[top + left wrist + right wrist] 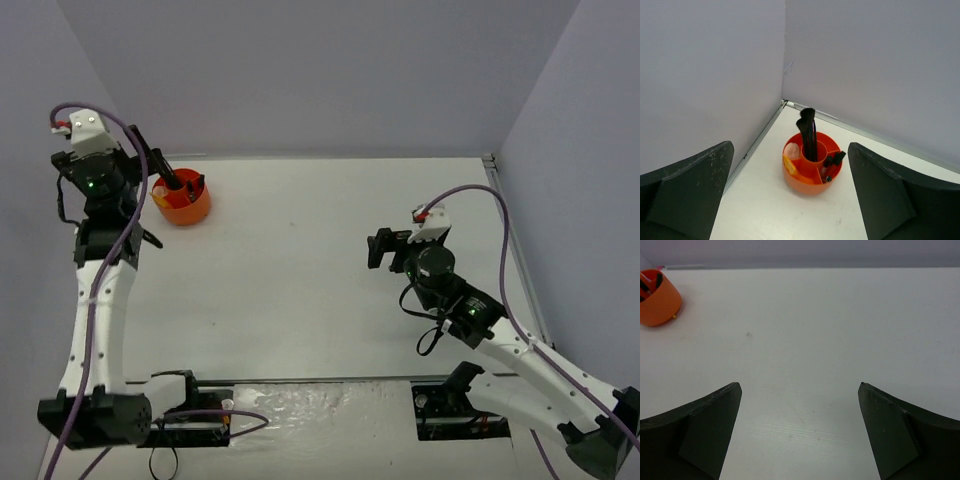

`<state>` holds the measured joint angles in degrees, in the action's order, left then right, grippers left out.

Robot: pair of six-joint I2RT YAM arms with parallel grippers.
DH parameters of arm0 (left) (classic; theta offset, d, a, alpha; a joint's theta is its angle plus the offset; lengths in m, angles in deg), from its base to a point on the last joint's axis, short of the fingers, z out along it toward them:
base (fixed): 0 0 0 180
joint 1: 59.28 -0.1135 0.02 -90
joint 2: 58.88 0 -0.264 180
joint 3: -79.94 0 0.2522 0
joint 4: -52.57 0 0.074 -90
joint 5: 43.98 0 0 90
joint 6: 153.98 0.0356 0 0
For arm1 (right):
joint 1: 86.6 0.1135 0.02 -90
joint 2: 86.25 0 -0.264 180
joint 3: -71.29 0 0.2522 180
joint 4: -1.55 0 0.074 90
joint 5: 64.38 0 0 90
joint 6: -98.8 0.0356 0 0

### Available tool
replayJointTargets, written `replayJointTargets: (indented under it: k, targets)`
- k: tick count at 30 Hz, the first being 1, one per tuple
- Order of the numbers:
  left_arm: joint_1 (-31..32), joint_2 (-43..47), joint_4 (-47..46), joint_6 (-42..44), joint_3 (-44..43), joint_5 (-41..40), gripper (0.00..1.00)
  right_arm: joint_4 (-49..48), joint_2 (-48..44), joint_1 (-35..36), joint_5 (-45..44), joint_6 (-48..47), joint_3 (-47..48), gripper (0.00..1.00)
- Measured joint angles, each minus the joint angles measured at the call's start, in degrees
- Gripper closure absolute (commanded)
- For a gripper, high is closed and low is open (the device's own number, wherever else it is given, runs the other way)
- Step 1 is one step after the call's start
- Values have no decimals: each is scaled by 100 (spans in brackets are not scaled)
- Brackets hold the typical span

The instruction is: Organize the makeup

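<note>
Spanning the floor between plain lilac walls (300,70), a white table (320,270) is seen, with open surface across its middle. The makeup (809,134) is stood in the orange holder (805,182) at the far left corner, near both wall edges. The left gripper (790,144) and right gripper (800,385) are spread wide, nothing gripped.

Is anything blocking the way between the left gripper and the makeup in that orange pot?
Nothing visible. The left gripper hangs open with bare space down to the orange holder, where the black brushes stand upright in the middle cup.
</note>
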<state>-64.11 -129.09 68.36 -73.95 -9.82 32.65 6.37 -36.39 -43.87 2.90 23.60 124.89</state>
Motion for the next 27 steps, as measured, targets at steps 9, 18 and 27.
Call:
replayJointTargets:
  k: [9,18,27]
  targets:
    - [16,3121,2713,-233,575,288,3,921,-1187,-1,-486,-59,464,0]
    - [787,4046,4207,-270,1113,602,3,1468,-1732,-1,-842,-165,634,0]
    - [998,4458,4466,-383,2066,696,3,1617,-1728,-1,-1097,-205,634,0]
